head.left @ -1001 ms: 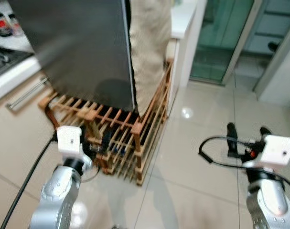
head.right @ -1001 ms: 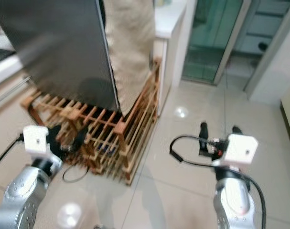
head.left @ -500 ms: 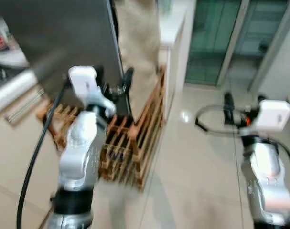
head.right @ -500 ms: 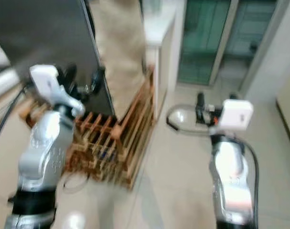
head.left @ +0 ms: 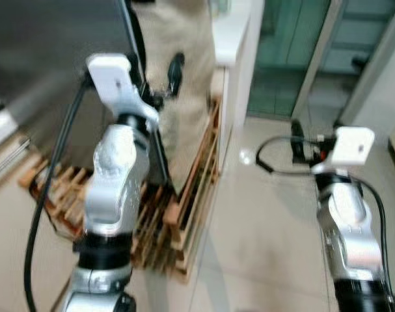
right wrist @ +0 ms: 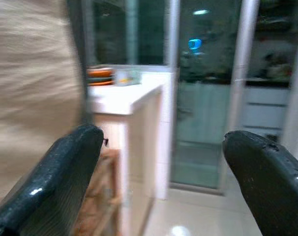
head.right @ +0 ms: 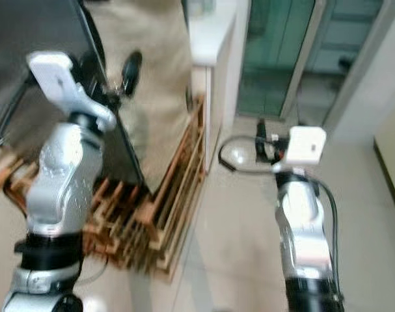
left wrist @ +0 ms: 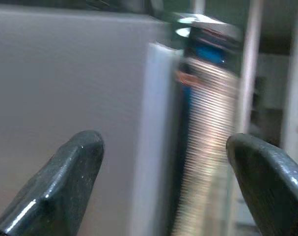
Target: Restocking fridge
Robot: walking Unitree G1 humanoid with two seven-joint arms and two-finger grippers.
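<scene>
The dark grey fridge (head.left: 47,58) stands at the upper left on a wooden slatted rack (head.left: 190,195). A beige cloth (head.left: 184,32) hangs beside its right edge. My left gripper (head.left: 157,73) is raised high against that edge, open, with nothing between its fingers. The left wrist view shows the left gripper (left wrist: 163,145) spread wide before the grey fridge face (left wrist: 65,73) and its pale edge. My right gripper (head.left: 306,143) is held up over the floor to the right, empty. In the right wrist view the right gripper (right wrist: 163,142) is open.
A white counter (head.left: 233,32) stands just right of the cloth, with orange dishes (right wrist: 100,74) on top. Green glass doors (head.left: 282,52) lie beyond. Glossy tiled floor (head.left: 262,247) spreads to the right of the rack. A kitchen cabinet front (head.left: 5,162) is at far left.
My left arm has risen from low beside the rack up to the fridge's right edge. The right arm has lifted a little. The camera has shifted, and the views are blurred.
</scene>
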